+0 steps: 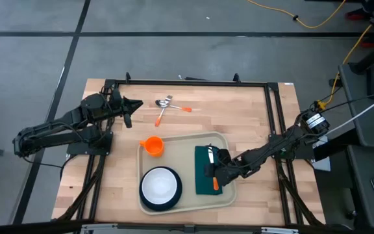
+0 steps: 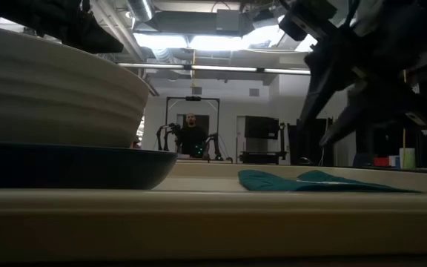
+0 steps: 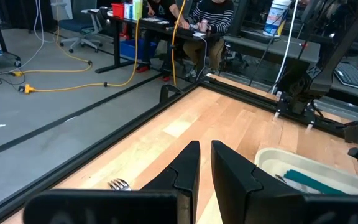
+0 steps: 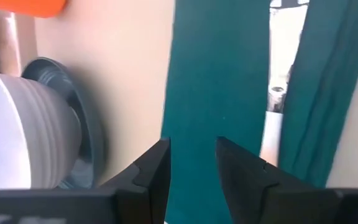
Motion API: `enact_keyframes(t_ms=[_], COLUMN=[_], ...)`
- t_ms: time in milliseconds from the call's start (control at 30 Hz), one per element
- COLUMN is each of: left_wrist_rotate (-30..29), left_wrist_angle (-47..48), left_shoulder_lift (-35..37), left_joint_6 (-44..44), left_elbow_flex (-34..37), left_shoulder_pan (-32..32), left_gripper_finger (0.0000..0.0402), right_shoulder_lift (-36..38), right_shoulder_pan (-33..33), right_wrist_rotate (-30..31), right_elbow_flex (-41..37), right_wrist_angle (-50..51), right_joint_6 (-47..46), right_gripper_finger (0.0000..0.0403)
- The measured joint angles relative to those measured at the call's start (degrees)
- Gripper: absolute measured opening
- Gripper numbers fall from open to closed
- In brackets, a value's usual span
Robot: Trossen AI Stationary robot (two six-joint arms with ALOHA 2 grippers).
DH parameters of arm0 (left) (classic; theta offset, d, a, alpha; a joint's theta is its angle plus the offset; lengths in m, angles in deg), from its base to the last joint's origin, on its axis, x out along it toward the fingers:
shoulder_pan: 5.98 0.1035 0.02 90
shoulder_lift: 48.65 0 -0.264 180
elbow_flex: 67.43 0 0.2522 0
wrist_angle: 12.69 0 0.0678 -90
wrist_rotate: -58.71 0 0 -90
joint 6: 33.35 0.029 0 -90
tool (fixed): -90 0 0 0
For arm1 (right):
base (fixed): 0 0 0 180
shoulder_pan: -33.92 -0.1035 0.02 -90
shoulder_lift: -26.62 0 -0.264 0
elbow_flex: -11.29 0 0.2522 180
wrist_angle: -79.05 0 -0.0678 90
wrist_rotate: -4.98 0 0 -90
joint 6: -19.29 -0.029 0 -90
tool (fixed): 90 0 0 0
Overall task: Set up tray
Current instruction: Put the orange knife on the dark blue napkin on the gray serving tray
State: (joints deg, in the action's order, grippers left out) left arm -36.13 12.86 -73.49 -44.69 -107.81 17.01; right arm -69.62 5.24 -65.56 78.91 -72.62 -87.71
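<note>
On the tray (image 1: pixel 174 144), the right gripper (image 1: pixel 211 172) covers part of the green napkin (image 1: pixel 203 162); an orange-handled knife on it is mostly in view, only its middle covered, and the bowl (image 2: pixel 50 89) is seen whole

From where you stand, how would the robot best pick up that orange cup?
Probably by its rim, coming straight down. The orange cup stands upright and open-topped on the tray's corner, so one finger could go inside the wall and one outside. The left gripper is nearer.
</note>
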Motion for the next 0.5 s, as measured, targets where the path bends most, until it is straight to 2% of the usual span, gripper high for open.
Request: enact_keyframes(t_ms=[300,500], left_wrist_rotate=[-0.02,-0.01], left_wrist_angle=[-0.02,-0.42], left_shoulder_lift=[0.0,0.0], left_joint_6=[0.04,0.04], left_elbow_flex=[0.0,-0.02], left_shoulder_pan=[0.0,0.0], left_gripper_finger=[0.0033,0.0033], right_shoulder_lift=[0.26,2.2], right_shoulder_pan=[0.02,0.71], right_wrist_rotate=[2.05,6.79], right_elbow_flex=[0.42,2.91], right_wrist_angle=[-0.36,0.48], right_joint_6=[4.02,12.81], right_gripper_finger=[0.0129,0.0093])
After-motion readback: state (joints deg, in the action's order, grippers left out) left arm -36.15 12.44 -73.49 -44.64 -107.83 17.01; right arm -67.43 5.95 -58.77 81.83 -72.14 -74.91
